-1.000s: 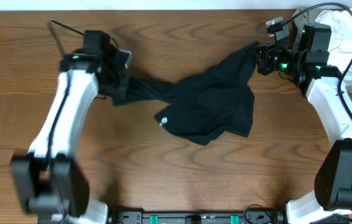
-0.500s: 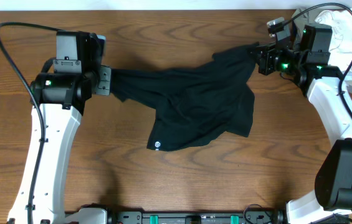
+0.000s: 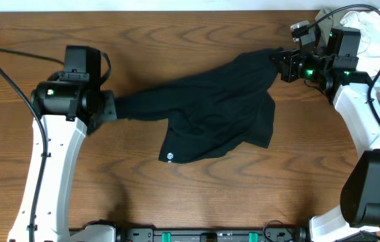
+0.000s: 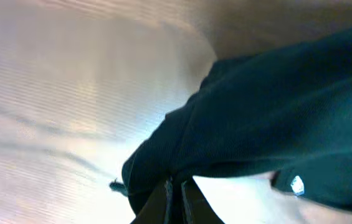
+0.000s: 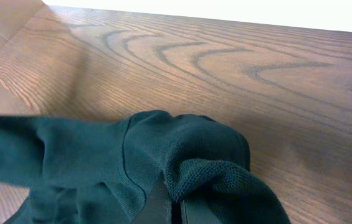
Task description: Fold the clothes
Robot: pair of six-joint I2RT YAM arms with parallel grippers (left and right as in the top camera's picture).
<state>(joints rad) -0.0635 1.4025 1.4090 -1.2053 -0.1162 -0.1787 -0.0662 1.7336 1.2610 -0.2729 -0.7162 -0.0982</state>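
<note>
One view, overhead, shows the whole t-shirt (image 3: 210,111) outstretched.

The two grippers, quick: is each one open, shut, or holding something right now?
Left gripper: closed, holding one end of the black t-shirt.
Right gripper: closed, holding the opposite end of it.

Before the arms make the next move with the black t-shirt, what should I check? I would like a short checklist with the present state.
1. Left gripper shut on the black t-shirt: ok.
2. Right gripper shut on its other end: ok.
3. T-shirt lying flat on the table: not ok, bunched and wrinkled.
4. White logo in view: ok.
5. Which parts are gripped: cannot tell.
</note>
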